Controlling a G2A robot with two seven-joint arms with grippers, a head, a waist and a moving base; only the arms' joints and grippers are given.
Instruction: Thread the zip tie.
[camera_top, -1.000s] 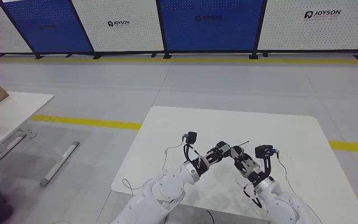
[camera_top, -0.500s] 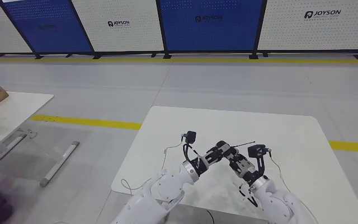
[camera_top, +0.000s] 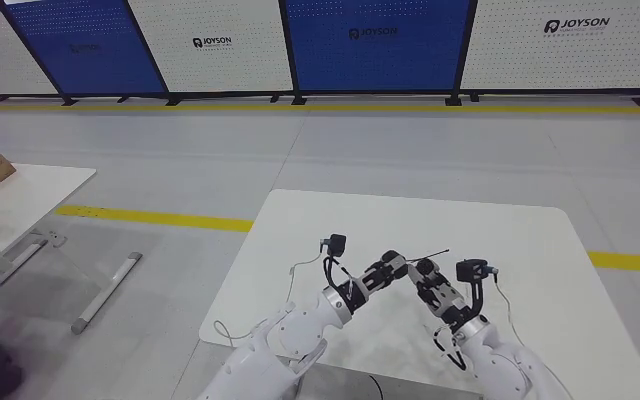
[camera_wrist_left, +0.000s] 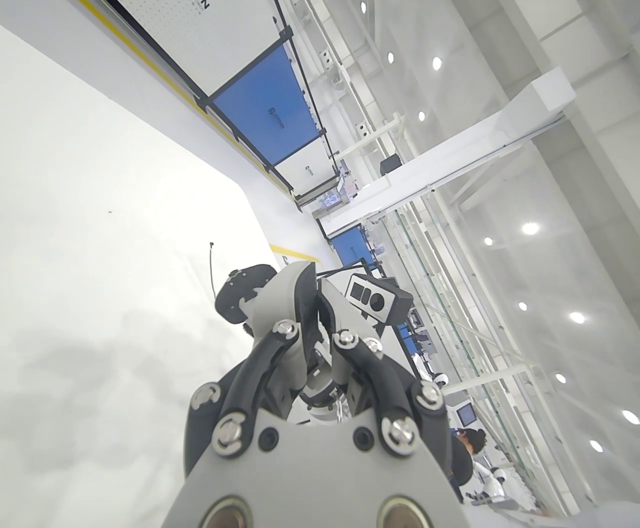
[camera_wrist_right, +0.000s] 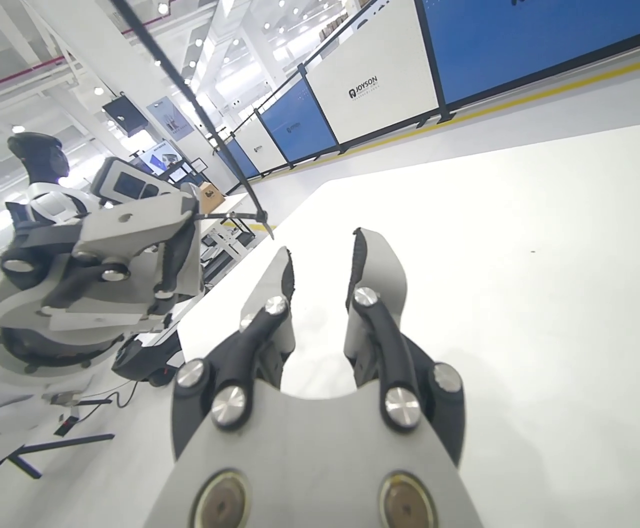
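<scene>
Hovering low over the near half of the table (camera_top: 500, 225) with both grippers, tips close together. Pinching one end of the zip tie (camera_top: 428, 258) in the left gripper (camera_wrist_left: 311, 282), fingers pressed together on it. Holding the right gripper (camera_wrist_right: 322, 257) just beside, fingers a moderate gap apart, bare table showing between them. Showing, from the right wrist, two thin black stretches of tie that meet at a point just off the right fingertips: one level, coming out of the left gripper, the other slanting up and away. Cannot tell whether one passes through the head. Pointing, from above, past the right gripper toward the table's far right. Farther off, grey floor with a yellow line (camera_top: 150, 217), then blue and white panels (camera_top: 380, 45).
</scene>
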